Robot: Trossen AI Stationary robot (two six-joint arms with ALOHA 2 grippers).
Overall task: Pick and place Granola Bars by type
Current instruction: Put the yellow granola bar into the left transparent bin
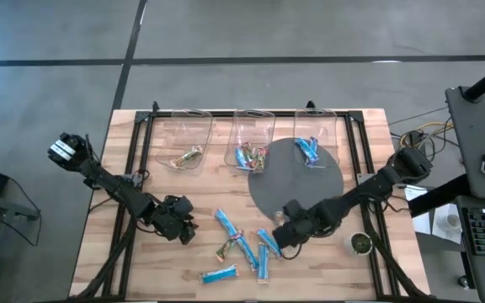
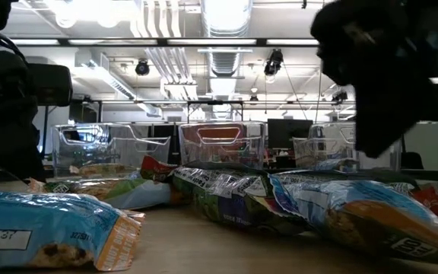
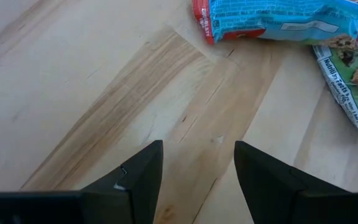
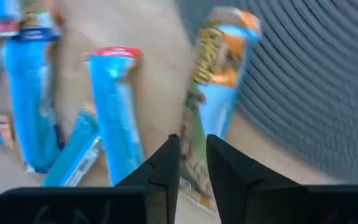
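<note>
Several wrapped granola bars lie loose on the wooden table near its front: blue ones [image 1: 226, 221] [image 1: 219, 273] [image 1: 263, 257] and a mixed one [image 1: 241, 244]. My right gripper [image 1: 278, 240] is low over their right side, its fingers [image 4: 192, 140] nearly together over a blue and orange bar [image 4: 213, 87]. My left gripper [image 1: 183, 231] is open and empty over bare wood [image 3: 197, 146], left of the pile, with a blue bar [image 3: 278, 18] ahead of it. Three clear bins hold a tan bar [image 1: 188, 156], dark red-blue bars [image 1: 249, 157] and blue bars [image 1: 308, 151]. My right gripper holds nothing yet, its two fingers above the blue and orange bar near the bar's near end [image 4: 192, 163]. The bar runs on ahead of the fingers, along them, its far end [image 4: 229, 28] by the grey mat's edge.
A round dark grey mat [image 1: 301, 181] lies right of centre, under the right bin [image 1: 314, 126]. The left bin [image 1: 183, 135] and middle bin [image 1: 253, 130] stand along the far edge. A small round cup [image 1: 360, 244] sits at the front right. Dark frame rails [image 1: 129, 227] run down both sides.
</note>
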